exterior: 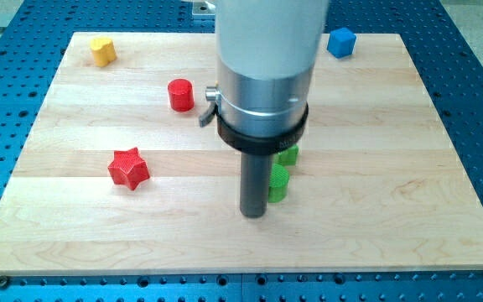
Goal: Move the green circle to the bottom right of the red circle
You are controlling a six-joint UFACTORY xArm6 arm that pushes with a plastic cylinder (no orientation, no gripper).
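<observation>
Looking down on the wooden board (376,210), and the big pale arm housing (267,50) fills the middle of the view, dropping from the top edge into a metal collar (262,105) and then the dark rod (254,180). My tip (253,215) sits on the wood a little below the board's centre, nearer the bottom edge than the top. It is a bare rod end, nothing clamped, nothing carried.

Right beside it, on the view's right, the green circle (278,184) stands touching or all but touching the rod; I cannot tell which, since the rod covers its left side. Just above that, a second green block (288,155) peeks out from under the collar, its shape hidden.

Over to the upper left of the rod, the red circle (180,95) stands alone, well apart from the green circle, with the arm's body between the two in this view. A small grey tab (208,113) juts from the collar toward it.

Further left, the red star (128,168) rests toward the board's left edge, roughly level with the rod. Up in the top left corner sits a yellow block (102,50), shape hard to read. Top right corner, a blue cube (340,41) at the edge. Blue perforated table (476,101) surrounds the board on all sides.
</observation>
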